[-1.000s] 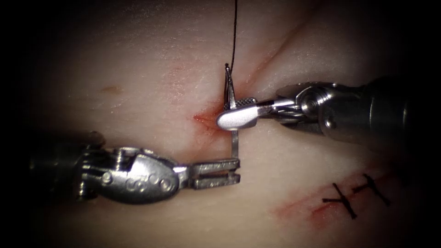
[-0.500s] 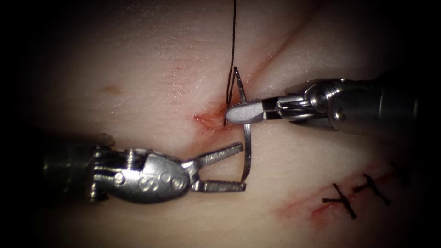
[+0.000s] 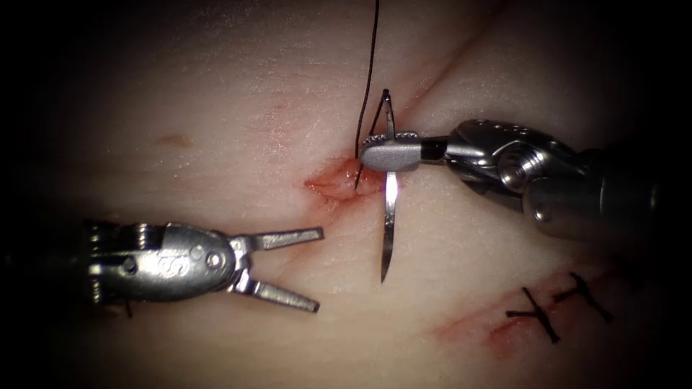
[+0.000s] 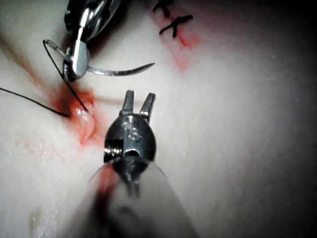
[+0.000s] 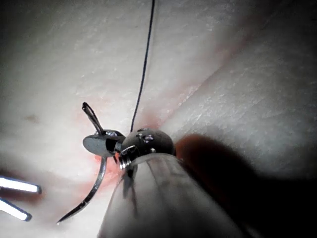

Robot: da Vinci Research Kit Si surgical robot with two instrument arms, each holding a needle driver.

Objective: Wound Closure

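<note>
Right end effector (image 3: 389,153) pinches the curved needle (image 3: 388,230) near its swaged end, the body and tip hanging free below it, clear of the tissue (image 3: 216,130). Half a second ago the left end effector (image 3: 317,270) stood at the needle's tip; now it sits drawn back to the left, spread and holding nothing. Thread (image 3: 369,72) runs from the needle's tail into the reddened cut (image 3: 339,184) just beside the right end effector. Two finished stitches (image 3: 559,306) lie below the right end effector; this bite carries no knot yet.
</note>
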